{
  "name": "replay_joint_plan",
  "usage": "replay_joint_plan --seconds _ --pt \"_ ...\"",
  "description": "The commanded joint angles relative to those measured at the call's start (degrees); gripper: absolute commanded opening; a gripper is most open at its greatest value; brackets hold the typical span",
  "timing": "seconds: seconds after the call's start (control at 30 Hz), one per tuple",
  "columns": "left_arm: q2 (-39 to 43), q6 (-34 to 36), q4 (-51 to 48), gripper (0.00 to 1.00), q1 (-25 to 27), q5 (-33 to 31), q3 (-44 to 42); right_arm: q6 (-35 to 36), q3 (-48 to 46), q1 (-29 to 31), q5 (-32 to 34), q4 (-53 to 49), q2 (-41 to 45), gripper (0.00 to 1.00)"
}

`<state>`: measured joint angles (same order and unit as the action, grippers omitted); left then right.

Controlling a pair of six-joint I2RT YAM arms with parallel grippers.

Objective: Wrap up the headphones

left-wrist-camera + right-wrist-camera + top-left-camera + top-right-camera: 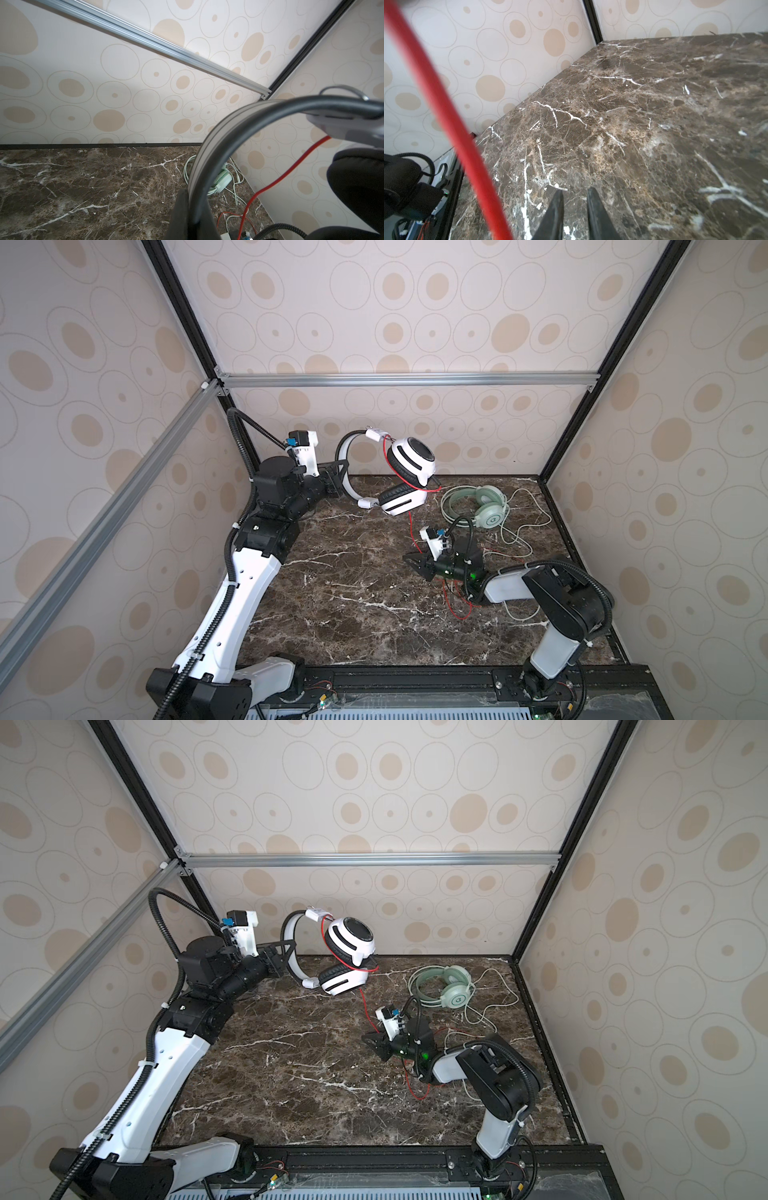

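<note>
Dark brown marble tabletop (353, 614) veined in white, walled in by beige-circle wallpaper. At the back left the left gripper (338, 479) is clamped hard on the headband of the white over-ear headset with black ear pads (409, 466), holding it up, one cup above the other, its thin red cord (411, 526) trailing down. The right gripper (576, 190) hangs low over mid-table, jaws pinched to a thin slit with nothing in it and the red cord running beside it, while the mint-green over-ear headset (482, 506) lies at the back right with its pale whitish cord (542, 510) sprawled loose.
</note>
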<state>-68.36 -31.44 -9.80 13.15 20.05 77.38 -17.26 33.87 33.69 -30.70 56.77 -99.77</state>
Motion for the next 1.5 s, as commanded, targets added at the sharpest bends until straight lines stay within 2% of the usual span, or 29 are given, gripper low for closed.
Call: replay_joint_plan --seconds 0.0,0.13,0.3,0.5,0.8,0.93,1.07,1.33,1.47 --pt "1.1 -7.1 7.9 0.0 -0.4 -5.3 2.4 -0.8 -1.2 0.9 2.7 2.0 1.3 0.1" --pt "0.4 -8.5 9.7 0.0 -0.5 -9.4 1.6 4.5 -2.1 4.4 9.3 -7.0 6.6 0.01" --pt "-0.2 -8.9 11.2 0.0 -0.4 -15.9 -0.1 11.1 -0.9 12.9 23.1 -23.7 14.0 0.0" --pt "-0.9 -5.8 11.2 0.0 -0.4 -22.9 -1.9 15.9 4.0 23.5 35.4 -40.3 19.7 0.0" --pt "-1.2 -0.5 10.7 0.0 0.1 -28.9 -6.3 20.4 17.2 33.4 43.2 -60.2 22.9 0.0" --pt "-1.0 1.9 10.0 0.0 0.2 -30.7 -8.6 22.5 26.6 34.2 42.1 -70.3 21.7 0.0" --pt "0.9 4.8 9.0 0.0 1.6 -33.1 -11.7 26.0 39.7 35.0 44.1 -83.6 18.7 0.0" --pt "3.2 15.4 3.0 0.0 5.4 -38.0 -13.8 36.4 60.4 35.2 55.2 -104.0 10.8 0.0" --pt "4.6 19.0 1.4 0.0 6.4 -36.0 -15.5 38.9 65.9 33.5 58.3 -107.8 8.7 0.0"
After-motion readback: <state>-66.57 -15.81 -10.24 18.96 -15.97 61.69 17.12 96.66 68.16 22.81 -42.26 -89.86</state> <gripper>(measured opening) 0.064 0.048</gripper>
